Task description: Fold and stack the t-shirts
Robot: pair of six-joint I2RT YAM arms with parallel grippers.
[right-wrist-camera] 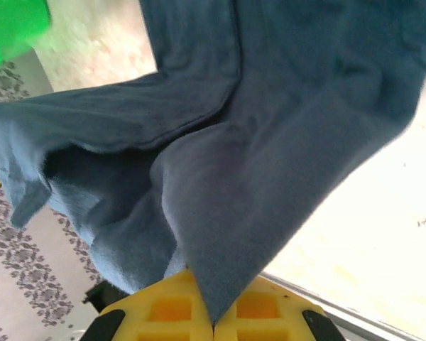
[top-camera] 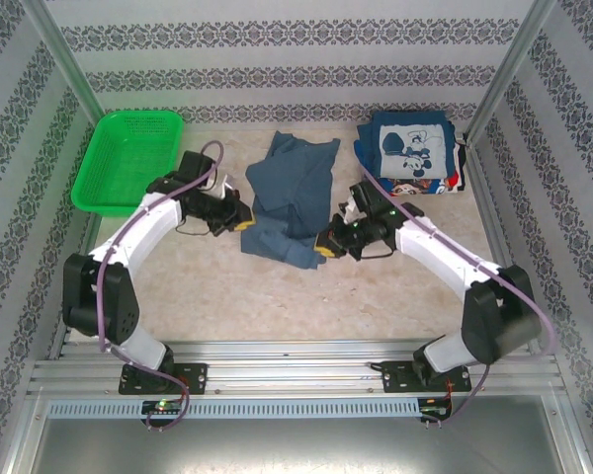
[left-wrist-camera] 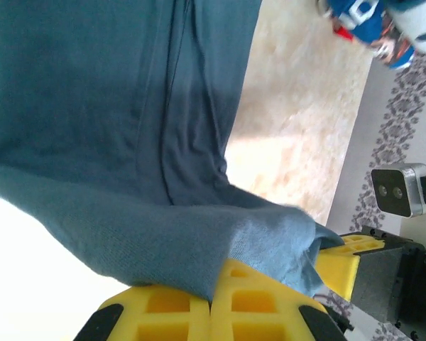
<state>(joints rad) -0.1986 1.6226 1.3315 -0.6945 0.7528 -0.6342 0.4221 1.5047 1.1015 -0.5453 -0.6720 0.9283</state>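
Left hand (left-wrist-camera: 211, 304) has its yellow fingers pressed together on a fold of the slate-blue shirt (top-camera: 293, 193). The cloth drapes over the fingertips and runs away from them in the left wrist view. Right hand (right-wrist-camera: 213, 316) is likewise clamped on the same shirt, with a pointed flap of fabric pinched where its fingers meet.

From above, the left hand sits at the shirt's near left edge and the right hand at its near right corner, so the two grips flank the near hem with the garment between them. That pairing makes sense for a fold. With both near corners held, the hem can be carried as one edge rather than dragged from a single point, which would twist the cloth.

The shirt lies rumpled in the middle of the bench (top-camera: 277, 296), its far part spread out and its near part bunched and doubled over itself. I judge the fold as begun but far from tidy.

At the far right lies the stack of printed navy t-shirts (top-camera: 411, 153), already folded, with a cartoon print facing up. It is close beside the blue shirt and is presumably where this one should end up. A green basket (top-camera: 128, 158) stands at the far left, out of the way of the work.

Loose knit like this sags, so uneven lift from the two hands would likely skew the fold.
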